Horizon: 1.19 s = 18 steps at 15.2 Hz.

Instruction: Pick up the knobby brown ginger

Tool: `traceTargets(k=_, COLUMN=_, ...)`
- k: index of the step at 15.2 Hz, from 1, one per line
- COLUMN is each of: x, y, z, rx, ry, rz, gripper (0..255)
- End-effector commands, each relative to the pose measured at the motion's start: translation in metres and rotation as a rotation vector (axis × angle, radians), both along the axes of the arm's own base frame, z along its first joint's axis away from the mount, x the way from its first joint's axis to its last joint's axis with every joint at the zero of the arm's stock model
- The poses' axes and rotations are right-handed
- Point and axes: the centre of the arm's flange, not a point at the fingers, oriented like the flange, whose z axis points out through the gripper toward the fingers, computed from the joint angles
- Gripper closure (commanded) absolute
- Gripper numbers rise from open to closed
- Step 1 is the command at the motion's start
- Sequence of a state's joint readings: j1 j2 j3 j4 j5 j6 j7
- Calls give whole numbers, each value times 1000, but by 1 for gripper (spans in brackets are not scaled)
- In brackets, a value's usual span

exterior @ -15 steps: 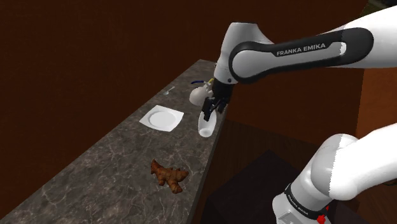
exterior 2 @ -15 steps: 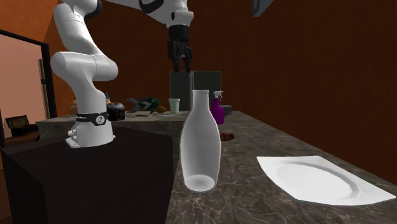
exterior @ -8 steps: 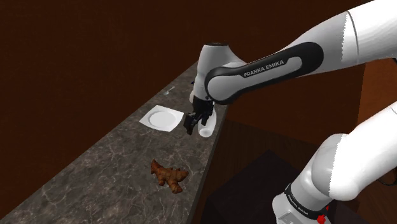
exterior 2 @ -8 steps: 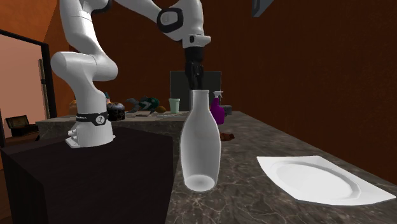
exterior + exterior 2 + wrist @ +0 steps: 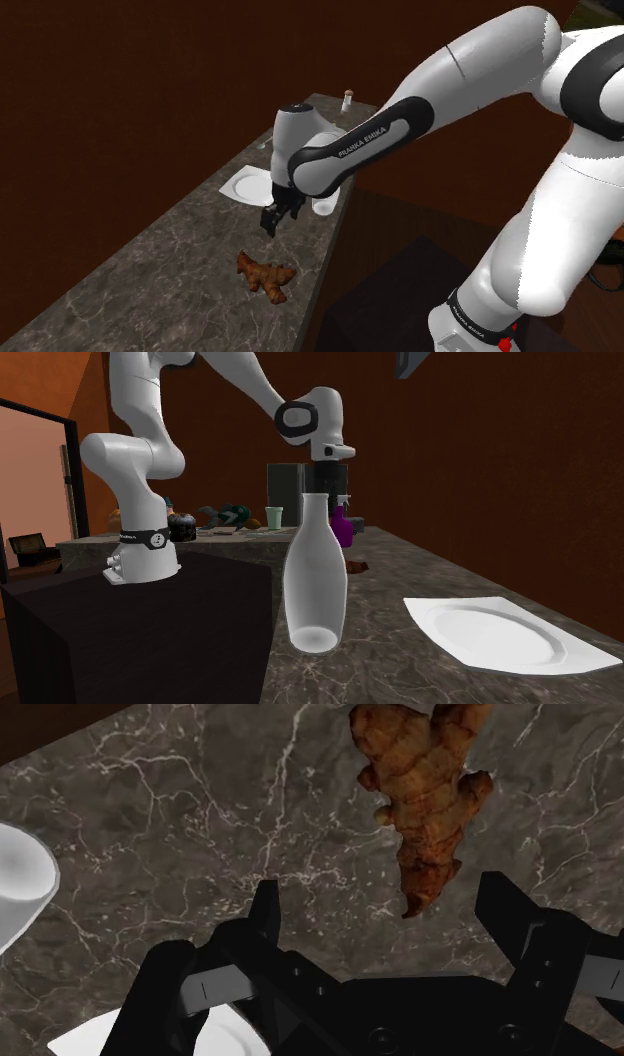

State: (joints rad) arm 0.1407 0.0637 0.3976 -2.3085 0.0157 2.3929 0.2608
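FRANKA EMIKA arm (image 5: 365, 140) lower, nearer ginger (image 5: 265, 277)

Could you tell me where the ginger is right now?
In the shoulder view, the ginger lies on the marbled counter by its right-hand edge, nearer the camera than the open jaws.

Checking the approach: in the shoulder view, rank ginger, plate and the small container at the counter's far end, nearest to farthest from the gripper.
1. Ginger, just beyond the gripper toward the counter's near end.
2. Plate, just behind it toward the far end; too close to call against the ginger.
3. Small container, at the far end, clearly farthest.
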Motion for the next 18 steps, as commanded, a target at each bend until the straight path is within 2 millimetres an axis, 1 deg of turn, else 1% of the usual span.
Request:
traceTargets(k=1, x=8, y=18, z=-23, rx=-4, ry=6, rz=14, gripper=0)
traceTargets(k=10, x=34, y=94, z=-115, rx=-26, ry=36, rz=78, gripper=0)
traceTargets(k=11, x=34, y=95, z=-115, rx=-26, ry=36, rz=78, gripper=0)
traceTargets(k=17, x=34, y=95, z=-147, rx=-26, ry=36, rz=78, gripper=0)
traceTargets(k=18, x=34, y=95, z=-155, rx=-26, ry=36, rz=78, gripper=0)
